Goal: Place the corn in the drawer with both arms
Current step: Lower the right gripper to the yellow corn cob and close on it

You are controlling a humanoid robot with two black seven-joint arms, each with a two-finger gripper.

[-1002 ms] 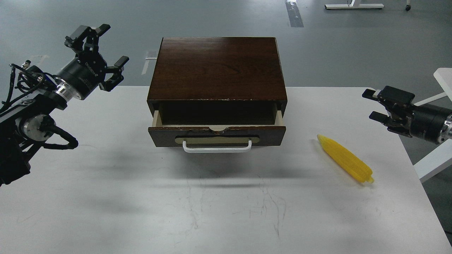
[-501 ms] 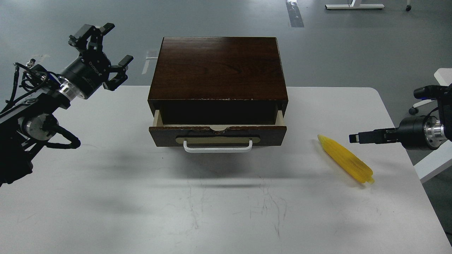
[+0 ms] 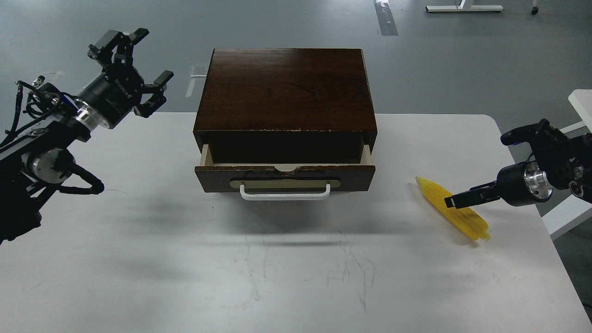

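The yellow corn (image 3: 468,223) lies on the white table (image 3: 296,277), right of the cabinet, its pointed tip towards the drawer. The drawer (image 3: 284,178) of the dark brown cabinet (image 3: 284,88) is pulled partly out, white handle forward, and its inside looks dark. My right gripper (image 3: 455,201) reaches in from the right and is over the corn's middle. It is seen edge-on, so I cannot tell its fingers apart. My left gripper (image 3: 138,58) is open and empty, raised to the left of the cabinet's back corner.
The table's right edge runs to the right of the corn. A white frame (image 3: 578,99) stands off the table to the right. Grey floor lies beyond the cabinet.
My right gripper has turned, lowered and moved left, from beside the table's right edge to over the corn. The left gripper has barely moved. Corn and drawer are unchanged.
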